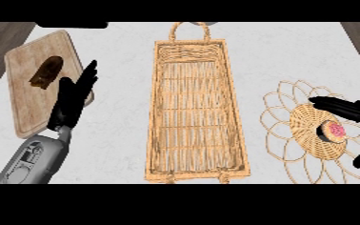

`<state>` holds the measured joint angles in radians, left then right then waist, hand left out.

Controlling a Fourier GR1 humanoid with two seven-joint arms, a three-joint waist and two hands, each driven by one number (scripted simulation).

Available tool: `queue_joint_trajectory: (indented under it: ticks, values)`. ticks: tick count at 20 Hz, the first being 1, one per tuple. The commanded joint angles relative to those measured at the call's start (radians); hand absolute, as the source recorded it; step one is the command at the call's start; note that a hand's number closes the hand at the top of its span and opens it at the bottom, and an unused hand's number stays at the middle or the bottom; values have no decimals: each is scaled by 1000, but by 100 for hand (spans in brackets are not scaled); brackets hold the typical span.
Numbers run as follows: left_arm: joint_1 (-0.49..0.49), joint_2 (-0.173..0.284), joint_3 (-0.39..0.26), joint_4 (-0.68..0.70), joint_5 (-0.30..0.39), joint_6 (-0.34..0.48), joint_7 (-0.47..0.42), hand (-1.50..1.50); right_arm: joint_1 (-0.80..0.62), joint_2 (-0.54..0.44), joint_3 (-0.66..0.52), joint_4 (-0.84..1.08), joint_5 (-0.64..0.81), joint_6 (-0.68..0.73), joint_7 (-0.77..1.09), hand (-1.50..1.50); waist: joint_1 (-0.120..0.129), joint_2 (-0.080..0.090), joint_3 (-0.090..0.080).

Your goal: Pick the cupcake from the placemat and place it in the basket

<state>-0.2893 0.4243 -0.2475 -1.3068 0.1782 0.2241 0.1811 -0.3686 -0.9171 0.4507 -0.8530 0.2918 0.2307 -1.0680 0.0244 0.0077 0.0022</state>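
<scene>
Cupcake on the mat, hand close by

The pink cupcake (pixel 333 131) sits on the woven placemat (pixel 281 124), right of the long basket (pixel 158 124). The right hand (pixel 339 106) spreads wide around it. The left hand (pixel 70 102) rests open over a wooden board (pixel 32 109).

— Where is the left hand (pixel 70 100)?
— At the view's left, open, fingers straight and pointing up (grey forearm rising from the lower left corner).
— And the right hand (pixel 339 107)?
— At the right edge, fingers spread.
</scene>
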Motion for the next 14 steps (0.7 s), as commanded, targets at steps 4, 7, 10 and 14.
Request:
queue_joint_trajectory:
  ticks: [4, 7, 10, 14]
  values:
    - [28, 4, 17, -42, -4, -6, 29, 0, -46, 34, 34, 71, 14, 90, -189, -150, 1, -3, 0]
    - [31, 9, 33, -35, -4, -21, 6, 0, -41, 49, 30, 116, 2, 68, -220, -150, -1, -2, 0]
    - [13, -14, 30, -10, -20, -13, 10, 0, -76, 62, 45, 132, 16, 75, -203, -150, -7, -1, -1]
    - [31, -43, -1, -74, -53, 27, 49, 0, -71, 70, 59, 104, 41, -14, -230, 150, -4, -5, 0]
